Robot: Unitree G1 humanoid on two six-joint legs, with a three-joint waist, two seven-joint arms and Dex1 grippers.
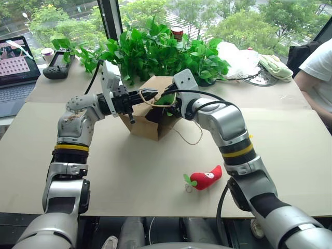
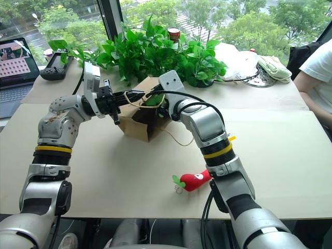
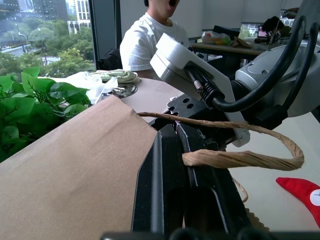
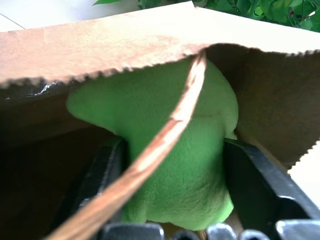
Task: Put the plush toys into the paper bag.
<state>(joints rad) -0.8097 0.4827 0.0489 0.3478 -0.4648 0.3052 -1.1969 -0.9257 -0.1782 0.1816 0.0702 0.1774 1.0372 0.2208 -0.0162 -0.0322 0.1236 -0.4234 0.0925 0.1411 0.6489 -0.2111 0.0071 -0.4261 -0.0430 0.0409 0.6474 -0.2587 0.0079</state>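
The brown paper bag (image 1: 142, 123) stands open at mid-table in front of the plants. My left gripper (image 1: 150, 95) points sideways at the bag's mouth, shut on its twisted cord handle (image 3: 240, 159). My right gripper (image 4: 174, 146) reaches into the bag's mouth from the other side. The light-green plush toy (image 4: 185, 150) sits just under the bag's rim between its two fingers, which stand wide apart. The toy also shows as a green patch at the bag's opening (image 1: 166, 98). The red chili plush toy (image 1: 206, 178) lies on the table near the front edge, beside my right forearm.
Leafy plants (image 1: 155, 49) crowd the table behind the bag. A laptop (image 1: 15, 67) and a black controller (image 1: 58, 65) lie at the far left. A white plastic bag (image 1: 238, 57) sits at the far right. A person in a white shirt (image 1: 317, 65) stands at the right edge.
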